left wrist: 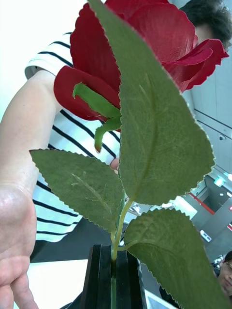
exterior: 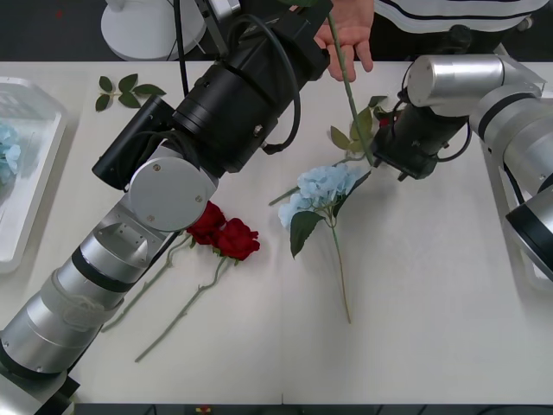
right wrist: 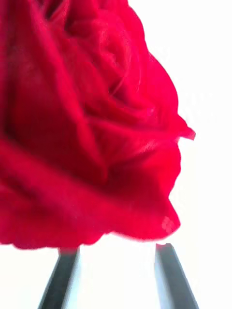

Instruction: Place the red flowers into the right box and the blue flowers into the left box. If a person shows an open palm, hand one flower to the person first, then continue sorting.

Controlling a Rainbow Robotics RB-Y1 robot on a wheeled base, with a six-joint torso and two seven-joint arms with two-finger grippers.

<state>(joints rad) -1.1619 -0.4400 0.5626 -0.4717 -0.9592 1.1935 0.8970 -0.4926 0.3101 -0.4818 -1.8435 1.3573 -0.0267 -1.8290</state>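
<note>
My left gripper (left wrist: 113, 277) is shut on the stem of a red flower (left wrist: 145, 43), held up at the table's far edge. Its long stem (exterior: 350, 95) hangs down toward the table. The person's open hand (exterior: 350, 39) is right beside it, palm spread. My right gripper (right wrist: 116, 277) is open at the centre right, with another red flower (right wrist: 87, 125) just past its fingertips. A blue flower (exterior: 321, 186) lies mid-table. Two red flowers (exterior: 225, 235) lie near my left arm. The left box (exterior: 34, 186) holds a blue flower (exterior: 7, 156). The right box is mostly hidden by my right arm.
A loose green leaf sprig (exterior: 125, 89) lies at the back left. My left arm (exterior: 173, 190) crosses the table from near left to far centre. My right arm (exterior: 510, 130) covers the right side. Bare table lies in front of the blue flower.
</note>
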